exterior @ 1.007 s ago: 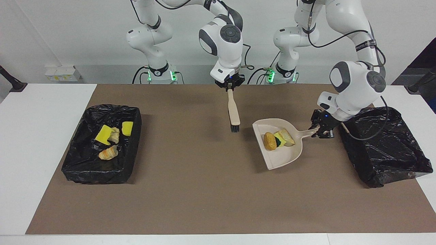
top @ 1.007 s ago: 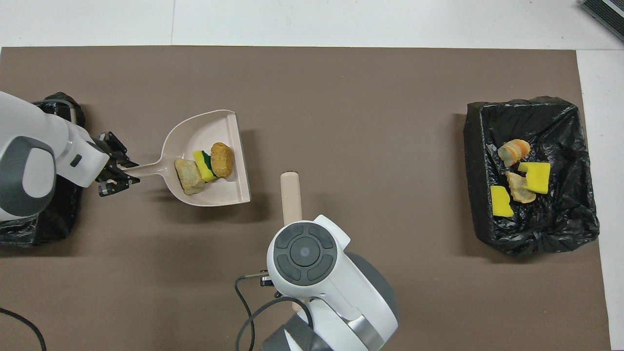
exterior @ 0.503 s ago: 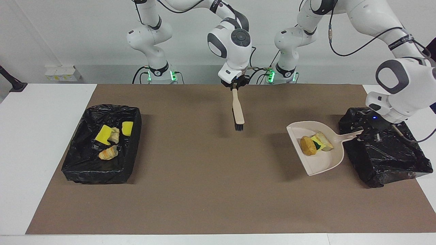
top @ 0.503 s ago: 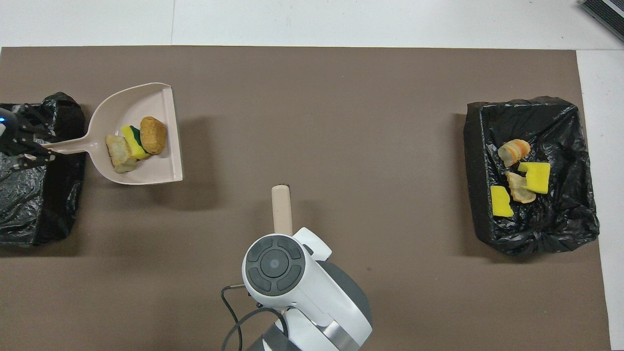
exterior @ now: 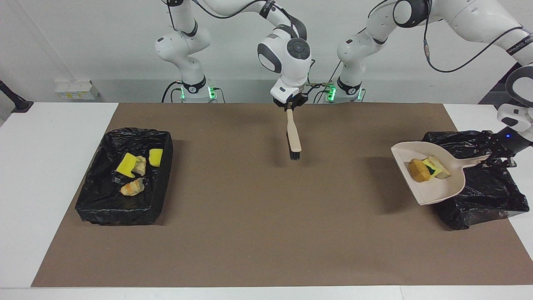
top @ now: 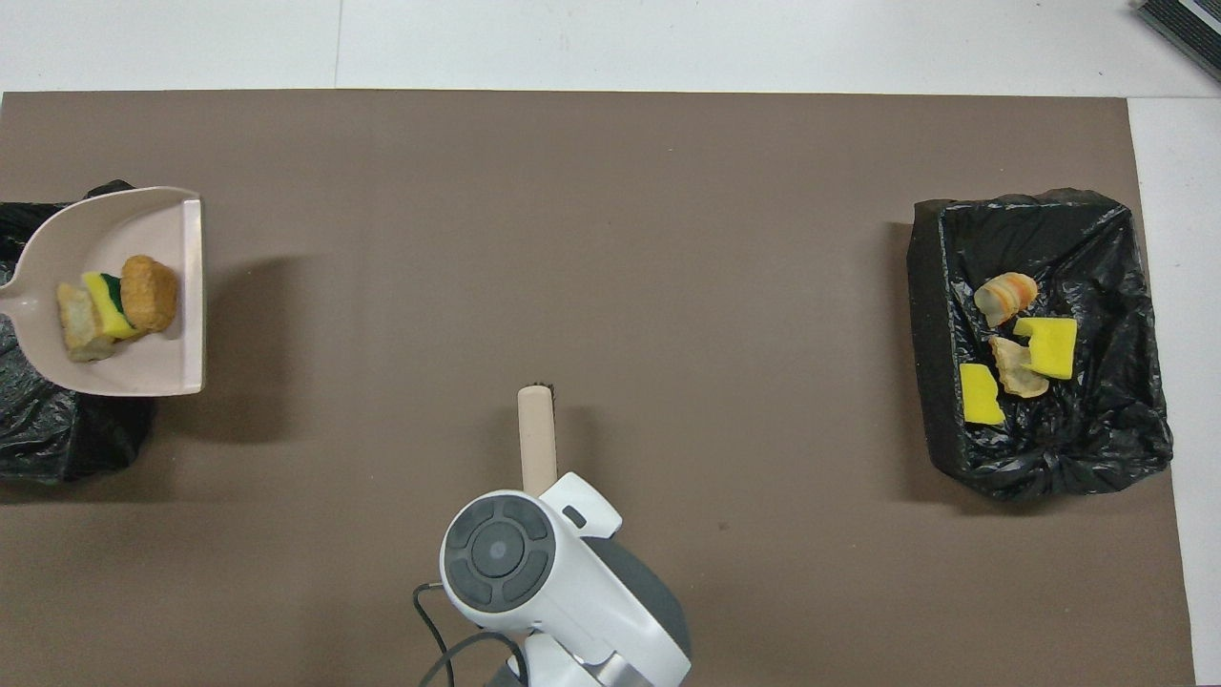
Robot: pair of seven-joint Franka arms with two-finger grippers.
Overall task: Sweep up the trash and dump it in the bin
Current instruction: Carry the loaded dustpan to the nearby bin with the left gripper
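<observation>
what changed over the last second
The left gripper carried the dustpan, with three scraps in it, toward the bin at its end. The right gripper drew the brush back slightly. Both grips held; the other bin's scraps stayed.

- Left hand point(exterior: 505, 155) carried dustpan point(exterior: 433, 187) with three trash scraps point(exterior: 428, 168) from mid-tabletop to over black-lined bin point(exterior: 491, 196).
- Right hand point(exterior: 290, 106) drew brush point(exterior: 293, 135) toward robots.
</observation>
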